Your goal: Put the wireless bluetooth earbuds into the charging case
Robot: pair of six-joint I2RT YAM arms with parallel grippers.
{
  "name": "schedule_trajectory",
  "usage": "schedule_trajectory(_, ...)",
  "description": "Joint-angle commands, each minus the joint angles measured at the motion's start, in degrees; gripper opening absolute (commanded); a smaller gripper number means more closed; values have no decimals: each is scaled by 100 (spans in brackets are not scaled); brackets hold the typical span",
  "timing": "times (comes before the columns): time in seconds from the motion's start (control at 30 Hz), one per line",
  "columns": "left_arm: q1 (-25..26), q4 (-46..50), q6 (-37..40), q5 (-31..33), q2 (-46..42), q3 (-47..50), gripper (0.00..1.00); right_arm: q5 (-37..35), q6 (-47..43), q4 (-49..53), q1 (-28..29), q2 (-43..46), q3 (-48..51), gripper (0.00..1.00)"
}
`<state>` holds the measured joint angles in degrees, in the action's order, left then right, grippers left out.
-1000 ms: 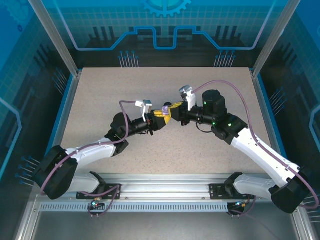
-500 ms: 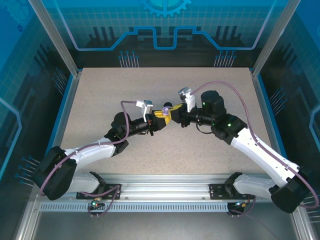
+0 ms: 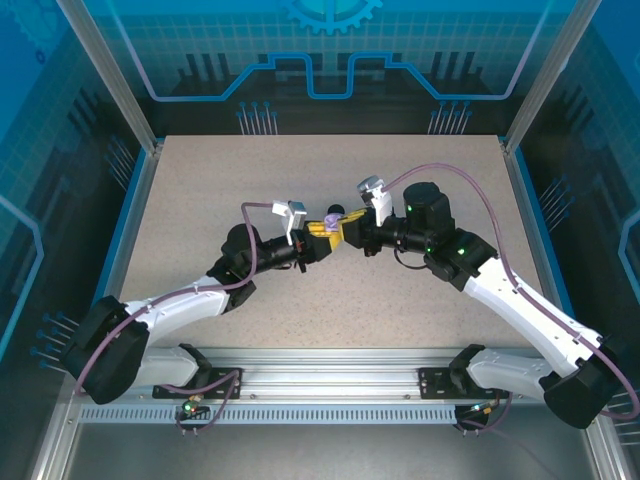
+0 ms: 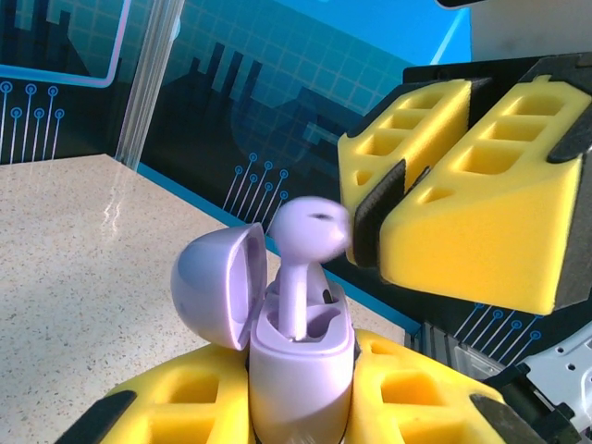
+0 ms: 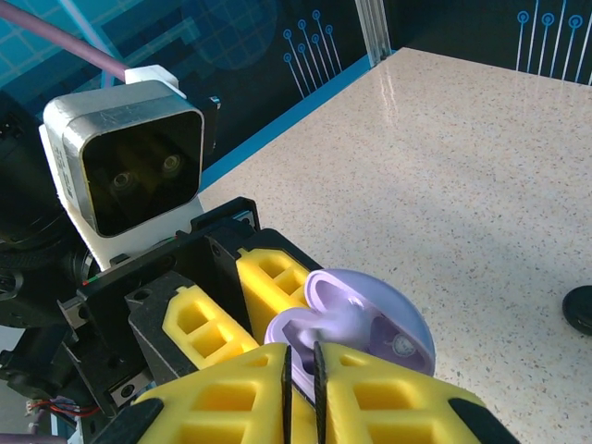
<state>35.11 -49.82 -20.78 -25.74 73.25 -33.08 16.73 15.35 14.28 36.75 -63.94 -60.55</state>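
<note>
Dealing here with a lavender earbud [image 4: 310, 231] looking tiny, featherlight, hard-shelled and glossy, so likely slipping or flicking out of a pinch rather than bending. Calling for a light squeeze across the rounded head, leaving the stem free for steering into its slot. Judging the charging case [image 4: 301, 370] as equally light, smooth and rigid, with its hinged lid [image 4: 217, 287] standing open to one side and probably being the weak part, so best clamping across the body below the rim. Sitting stem-first in one well of the case, head poking out past the rim, not yet looking fully seated. Hanging raised above the table [image 3: 200, 200] near its middle, between the two arms. Clamping the case body from both sides with the left gripper [image 3: 318, 243], yellow foam fingers nearly closed on it, case opening facing the right gripper. Reaching in from the opposite side with the right gripper [image 5: 301, 388], fingers pressed almost together with a thin slit showing, tips beside the earbud's head but not gripping it. Also spotting a small black round thing [image 5: 578, 310] lying apart on the table, too cropped for naming.
</note>
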Motion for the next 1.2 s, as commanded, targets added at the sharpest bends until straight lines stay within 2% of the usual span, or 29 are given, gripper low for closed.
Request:
schedule_trajectory(0.0,48,-54,148,51,-180,-172,9,-103,-85,134,83,107,-163,18)
schedule_trajectory(0.33,90,49,224,95,-154,-197,9,-185,-103,198,84,38,-163,19)
schedule_trajectory(0.47,99,139,349,117,-136,-182,9,-225,-136,252,91,100,-202,28)
schedule_trajectory(0.6,101,505,729,169,-180,-194,9,-460,-221,517,70,163,-270,45)
schedule_trajectory(0.67,89,964,1037,266,-165,-287,9,-709,-214,757,24,172,-321,51)
schedule_trajectory(0.77,81,1502,1333,210,-99,-445,9,-1010,-192,1075,-99,85,-348,52)
schedule_trajectory(0.87,80,1735,1424,82,-1,-514,9,-843,-126,1338,-353,-135,-344,53)
schedule_trajectory(1.03,81,1987,1282,-84,296,-559,9,-267,0,1396,-713,-577,-232,53)
schedule_trajectory(1.17,81,1957,1028,-214,617,-549,8,-479,90,1431,-833,-855,-141,54)
